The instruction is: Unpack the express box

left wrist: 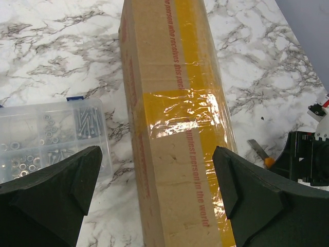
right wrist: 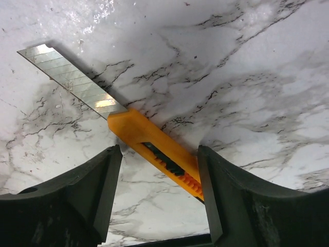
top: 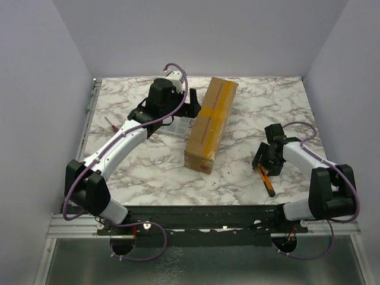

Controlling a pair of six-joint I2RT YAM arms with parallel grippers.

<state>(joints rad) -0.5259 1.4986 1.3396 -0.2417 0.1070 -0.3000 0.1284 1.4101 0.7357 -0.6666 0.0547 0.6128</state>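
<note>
The express box [top: 211, 122], a long brown carton with yellow tape and red print, lies in the middle of the marble table. My left gripper [top: 185, 108] hovers at its far left side. In the left wrist view the box [left wrist: 175, 154] runs between the wide-open fingers of that gripper [left wrist: 157, 159], neither pad touching it. An orange utility knife [right wrist: 154, 144] with its blade extended lies flat on the table, its handle between the fingers of my right gripper [right wrist: 159, 154]. The right finger is against the handle and the left one stands apart. From above, the knife [top: 265, 180] sits under the right gripper [top: 264, 165].
A clear plastic compartment case [left wrist: 46, 136] of screws and nuts lies just left of the box, under my left arm [top: 183, 126]. A small red-handled tool [top: 111, 123] rests near the table's left edge. Purple walls close in three sides.
</note>
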